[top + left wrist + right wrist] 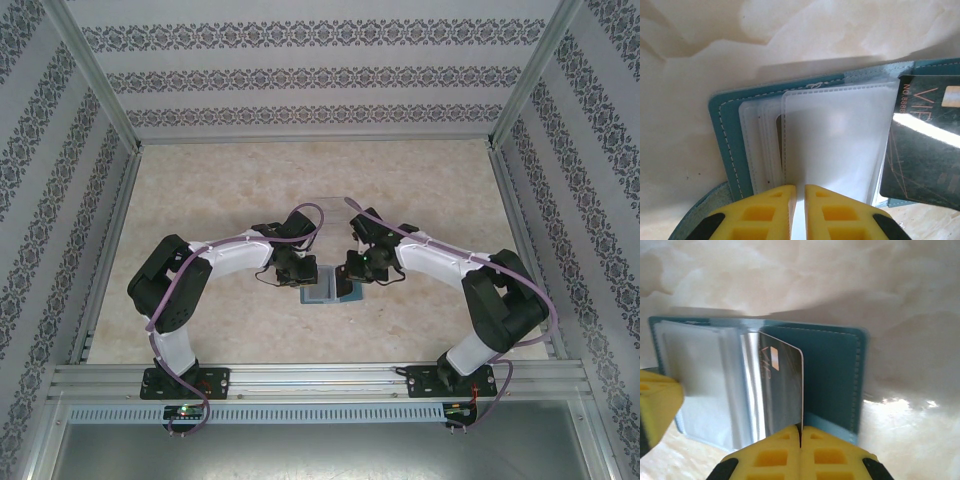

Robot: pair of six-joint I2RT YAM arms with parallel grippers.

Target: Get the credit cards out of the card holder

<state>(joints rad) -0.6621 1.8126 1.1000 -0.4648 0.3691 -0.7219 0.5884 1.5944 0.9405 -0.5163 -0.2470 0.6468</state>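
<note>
The teal card holder [325,293] lies open on the table between both grippers. In the left wrist view its teal cover [722,130] frames a stack of clear plastic sleeves [840,140]. My left gripper [800,187] is part open at the near edge of the top sleeve. A dark credit card [782,390] with pale lettering stands on edge over the card holder's right inner side [832,370]. My right gripper [801,429] is shut on that card's near edge. The same dark card [925,145] shows at the right of the left wrist view. Other cards are hidden inside the sleeves.
A transparent plastic box [335,203] lies on the marble table just beyond the grippers. Patterned walls and metal rails close in the table on three sides. A yellow finger of the left gripper [655,405] shows at the left edge of the right wrist view.
</note>
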